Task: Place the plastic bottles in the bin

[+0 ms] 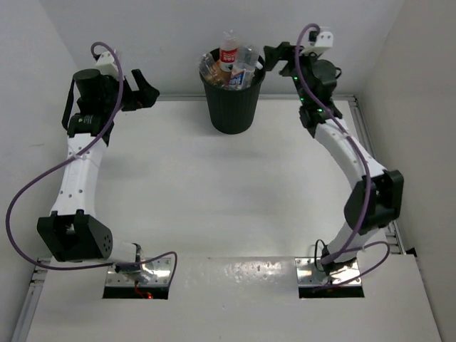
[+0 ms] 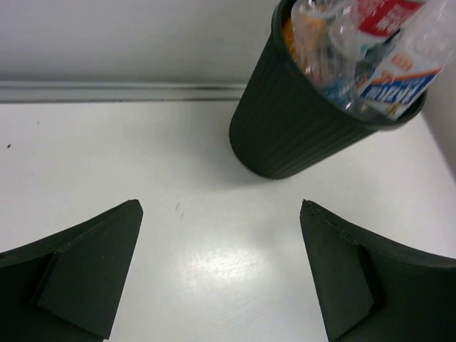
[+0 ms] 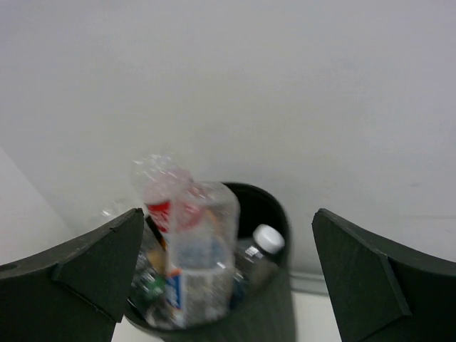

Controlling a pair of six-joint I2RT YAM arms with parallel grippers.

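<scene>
1. Pose of the left arm [image 1: 80, 167]: from its base at 7 o'clock on the white surface [image 1: 214, 199], the white link climbs to a black wrist at 10 o'clock. The wrist turns toward 3 o'clock.
2. The left jaws stand wide, with nothing between them. In the left wrist view, both dark fingers [image 2: 85, 274] hang over bare surface, well apart from the bin [image 2: 296, 135], which sits at 1 o'clock in that view.
3. Pose of the right arm [image 1: 345, 153]: it leaves its base at 5 o'clock and bends at a black elbow at 4 o'clock. Its white link then slants up to a wrist at 1 o'clock, turned toward 9 o'clock.
4. The right jaws are also spread wide and hold nothing. From above they sit just beside the bin's [image 1: 231, 107] rim on its 3 o'clock side. In the right wrist view, the fingers [image 3: 92, 274] frame the bin's [image 3: 274, 313] mouth.
5. The black ribbed bin stands at 12 o'clock on the surface, close to the back wall.
6. The plastic bottles [image 1: 229, 60] lie heaped inside the bin. One with a red label stands above the rim.
7. In the right wrist view, a clear bottle [image 3: 196, 267] is blurred, with a white cap [image 3: 268, 239] at its 3 o'clock.
</scene>
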